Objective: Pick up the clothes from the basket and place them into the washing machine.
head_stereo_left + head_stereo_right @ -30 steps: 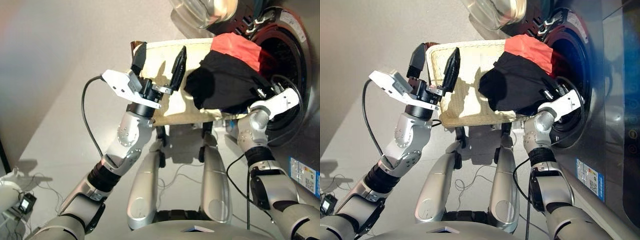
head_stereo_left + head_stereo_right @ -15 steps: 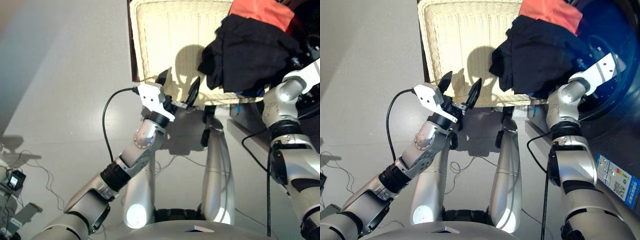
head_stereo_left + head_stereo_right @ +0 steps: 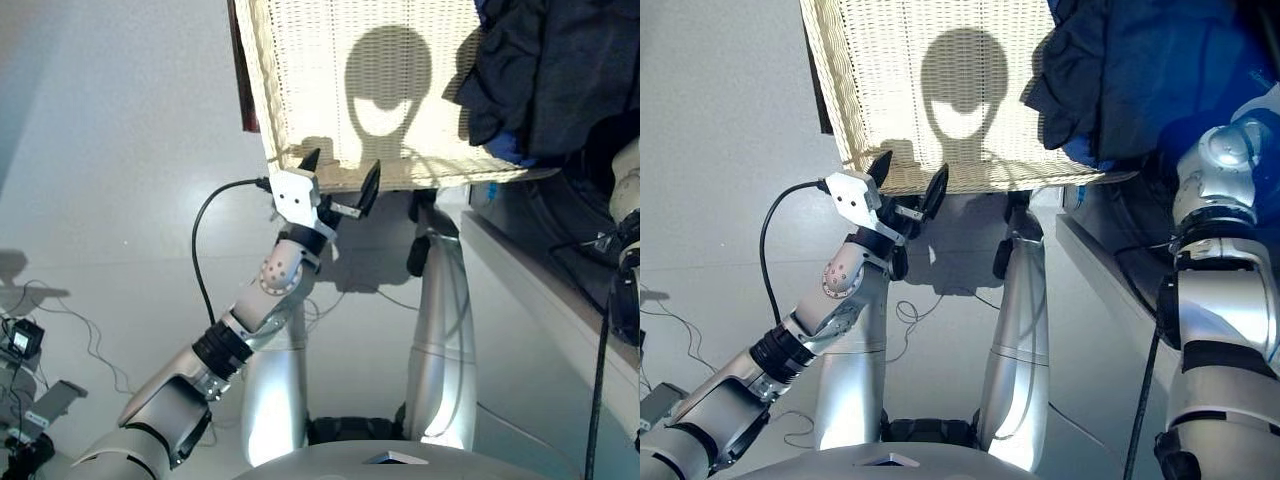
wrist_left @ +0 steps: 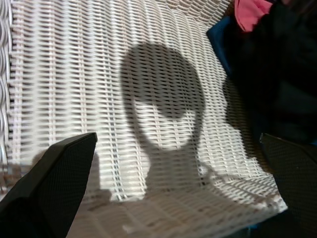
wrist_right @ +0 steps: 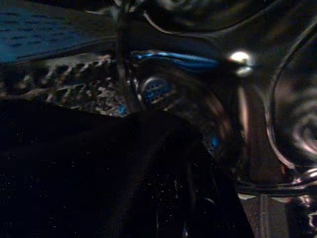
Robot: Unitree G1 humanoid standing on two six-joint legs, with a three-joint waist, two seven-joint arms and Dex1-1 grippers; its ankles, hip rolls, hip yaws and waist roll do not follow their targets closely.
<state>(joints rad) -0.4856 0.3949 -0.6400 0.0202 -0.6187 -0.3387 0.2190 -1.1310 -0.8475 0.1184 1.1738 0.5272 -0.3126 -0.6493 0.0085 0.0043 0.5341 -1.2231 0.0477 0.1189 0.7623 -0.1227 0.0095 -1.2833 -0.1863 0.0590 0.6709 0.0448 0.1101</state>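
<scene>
The cream wicker basket (image 3: 330, 90) fills the upper part of the head views. A black garment (image 3: 545, 65) is heaped at its right end, with dark blue cloth (image 3: 510, 150) at its lower edge. The left wrist view also shows a bit of orange-red cloth (image 4: 250, 12) behind the black pile (image 4: 285, 74). My left gripper (image 3: 342, 165) is open and empty just at the basket's near rim, left of the clothes. My right arm (image 3: 1230, 170) reaches up beside the pile. Its wrist view shows black cloth (image 5: 89, 178) inside the washing machine's drum.
A black cable (image 3: 205, 250) loops from my left wrist over the grey floor. More cables and small devices (image 3: 25, 340) lie on the floor at far left. The machine's dark front (image 3: 545, 215) stands close to my right arm, below the basket's right end.
The camera has tilted down, so the basket sits higher in the picture. My left gripper has drawn back from over the basket to its near rim, still open. My right gripper has left the head views.
</scene>
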